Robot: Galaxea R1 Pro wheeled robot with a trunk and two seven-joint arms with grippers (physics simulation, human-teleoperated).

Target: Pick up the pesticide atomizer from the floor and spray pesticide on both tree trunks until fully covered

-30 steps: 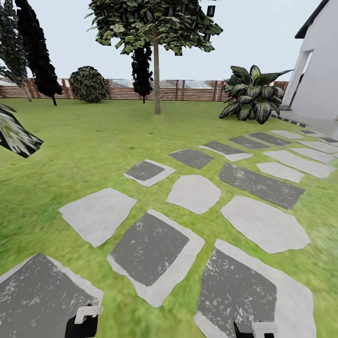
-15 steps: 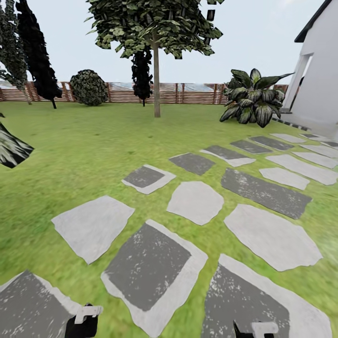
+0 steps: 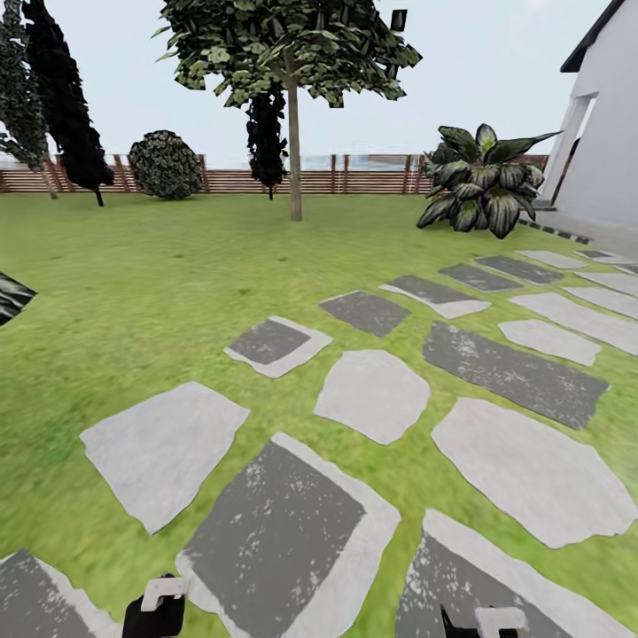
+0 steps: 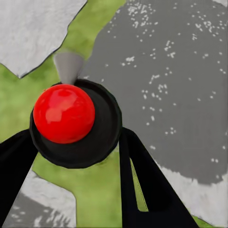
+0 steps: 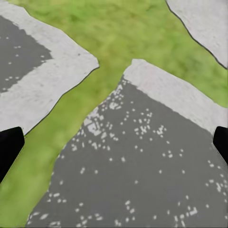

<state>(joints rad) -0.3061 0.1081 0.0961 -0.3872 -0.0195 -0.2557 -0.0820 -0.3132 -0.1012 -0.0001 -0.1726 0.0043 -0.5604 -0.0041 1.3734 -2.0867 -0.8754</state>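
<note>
The pesticide atomizer (image 4: 64, 114), a black round body with a shiny red ball on top and a grey nozzle, sits between the black fingers of my left gripper (image 4: 76, 137), which is shut on it. In the head view the left gripper (image 3: 152, 611) and right gripper (image 3: 483, 625) just peek over the bottom edge. My right gripper (image 5: 114, 142) is open, with nothing between its fingers, above a stepping stone. One tree with a slim beige-grey tree trunk (image 3: 294, 151) and a green crown (image 3: 283, 44) stands far ahead on the garden lawn (image 3: 177, 257).
Grey stepping stones (image 3: 372, 394) run across the grass from below me toward the white house (image 3: 611, 133) at the right. A broad-leaved plant (image 3: 483, 182), a round shrub (image 3: 166, 165), dark conifers (image 3: 66, 97) and a slatted wooden fence (image 3: 354, 177) line the far side.
The whole view has slid forward over the lawn: the stepping stones have drifted down and nearer, and the leafy plant at the left edge has almost left the picture. Both grippers hold their places.
</note>
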